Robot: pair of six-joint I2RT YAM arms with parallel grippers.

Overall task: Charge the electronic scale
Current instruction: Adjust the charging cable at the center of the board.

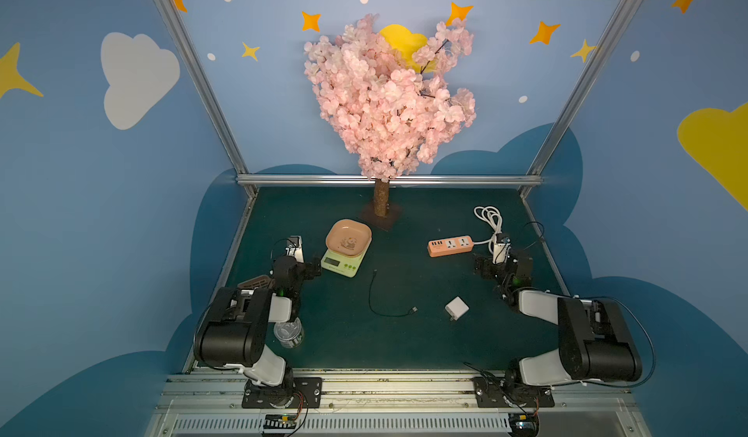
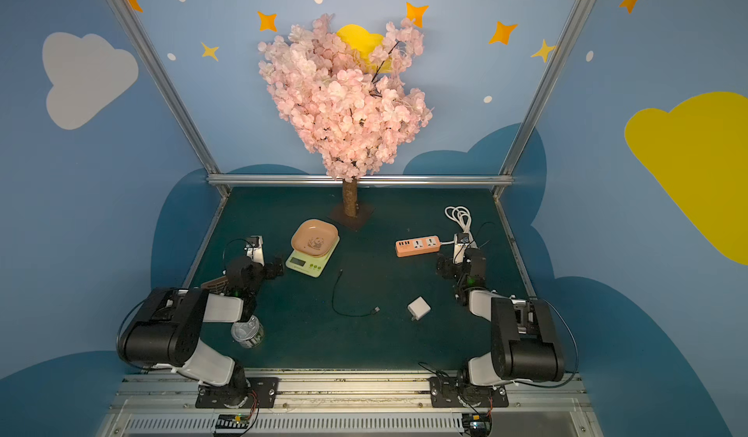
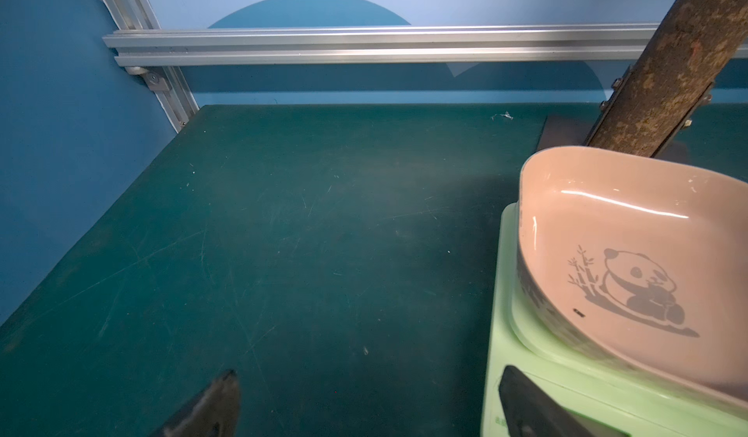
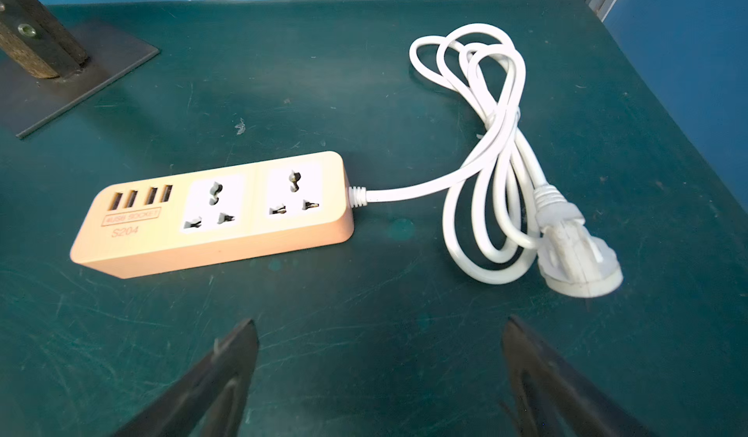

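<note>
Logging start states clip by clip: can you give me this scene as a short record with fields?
Scale: pale green, pink tray on top, nothing plugged in
Cable: black, loose on the mat, both ends free
Charger: white cube, lying apart from the cable
Power strip: orange, sockets empty, its own white plug lying on the mat
Left gripper: open, empty, beside the scale
Right gripper: open, empty, near the power strip
Progress: nothing connected yet

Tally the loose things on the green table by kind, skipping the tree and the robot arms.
Scale, tray included: 1
Power strip: 1
Black cable: 1
Charger: 1
Can: 1
Brown slatted piece, partly hidden: 1
Total: 6
</note>
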